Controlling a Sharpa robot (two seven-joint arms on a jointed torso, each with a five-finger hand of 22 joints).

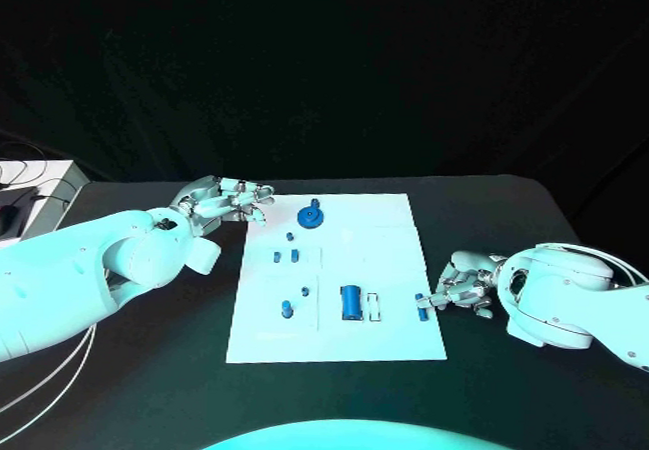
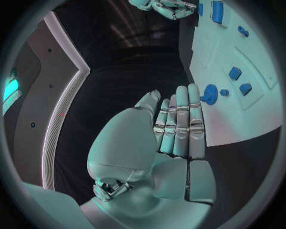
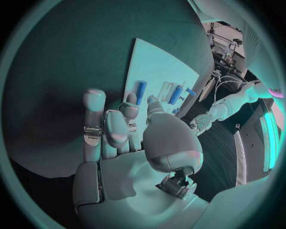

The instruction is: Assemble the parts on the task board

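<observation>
The left hand (image 1: 227,200) hovers empty, fingers apart, at the upper left corner of the white board (image 1: 389,228). At its right edge, the right hand (image 1: 464,289) reaches over a small blue part (image 1: 422,307).

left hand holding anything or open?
Open. In the left wrist view the left hand has straight fingers with nothing in them, beside the task board.

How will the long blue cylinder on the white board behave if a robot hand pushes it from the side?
The long blue cylinder lies on its side on the flat task board, so it would probably roll. It looks rigid, not floppy. Its smooth round surface may slip in a loose pinch.
</observation>
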